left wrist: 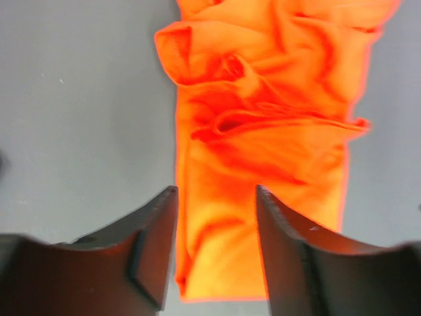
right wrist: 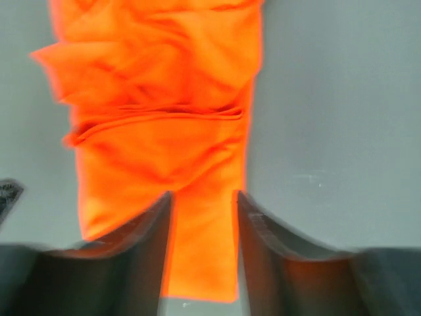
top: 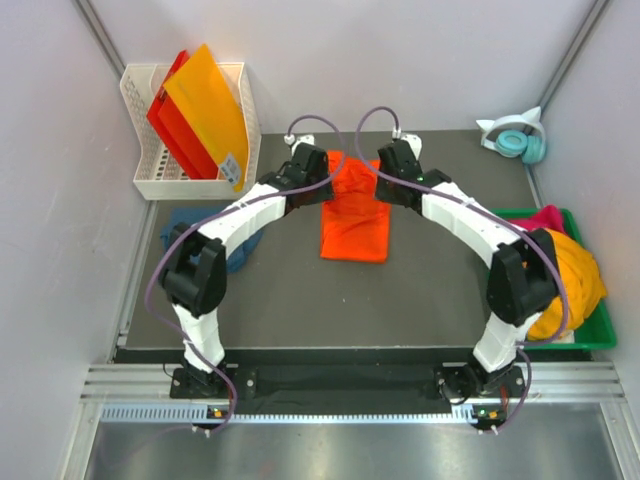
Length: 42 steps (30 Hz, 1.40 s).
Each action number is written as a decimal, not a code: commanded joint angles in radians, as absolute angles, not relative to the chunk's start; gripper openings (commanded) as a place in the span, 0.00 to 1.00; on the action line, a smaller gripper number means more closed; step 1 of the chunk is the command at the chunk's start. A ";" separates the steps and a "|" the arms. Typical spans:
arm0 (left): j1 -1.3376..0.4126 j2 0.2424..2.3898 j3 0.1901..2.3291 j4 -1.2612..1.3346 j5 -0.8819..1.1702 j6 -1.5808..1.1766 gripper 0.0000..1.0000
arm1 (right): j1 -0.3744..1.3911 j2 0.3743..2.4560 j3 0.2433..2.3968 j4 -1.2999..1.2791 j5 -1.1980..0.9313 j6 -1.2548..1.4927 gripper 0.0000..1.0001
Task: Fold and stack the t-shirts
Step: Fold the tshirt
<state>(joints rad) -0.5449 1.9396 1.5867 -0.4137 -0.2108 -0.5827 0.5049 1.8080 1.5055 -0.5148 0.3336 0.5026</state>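
Note:
A bright orange t-shirt [top: 355, 225] lies folded into a long strip on the dark table mat, wrinkled along its middle. Both grippers hover over its middle. My left gripper [top: 328, 188] is open, and the shirt [left wrist: 263, 131] shows between its fingers [left wrist: 216, 191], near the cloth's left edge. My right gripper [top: 385, 188] is open too, standing over the same shirt [right wrist: 158, 131] with cloth visible in the gap [right wrist: 204, 195], close to its right edge. Neither holds anything. A dark teal-blue t-shirt [top: 182, 225] lies at the left, partly under the left arm.
A green bin [top: 590, 340] at the right edge holds a yellow-orange t-shirt [top: 580, 280] and a magenta one [top: 545, 215]. A white basket [top: 140, 100] at the back left holds orange and red plastic sheets [top: 205, 110]. Teal headphones [top: 520, 140] sit at the back right.

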 commanded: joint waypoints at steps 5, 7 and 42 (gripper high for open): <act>-0.566 1.821 1.312 -0.198 0.038 -0.713 0.45 | 0.587 1.716 1.208 -0.356 0.213 0.629 0.04; -0.583 1.838 1.284 -0.190 0.055 -0.718 0.41 | 0.612 1.726 1.184 -0.350 0.219 0.637 0.01; -0.741 1.701 0.744 -0.179 0.051 -0.821 0.34 | 0.787 1.575 0.697 -0.420 0.299 0.888 0.00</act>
<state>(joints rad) -0.6891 1.7130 0.8635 0.0116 0.0280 -0.8021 0.7353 1.5753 0.7830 -0.2047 0.3374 0.8589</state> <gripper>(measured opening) 0.338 0.003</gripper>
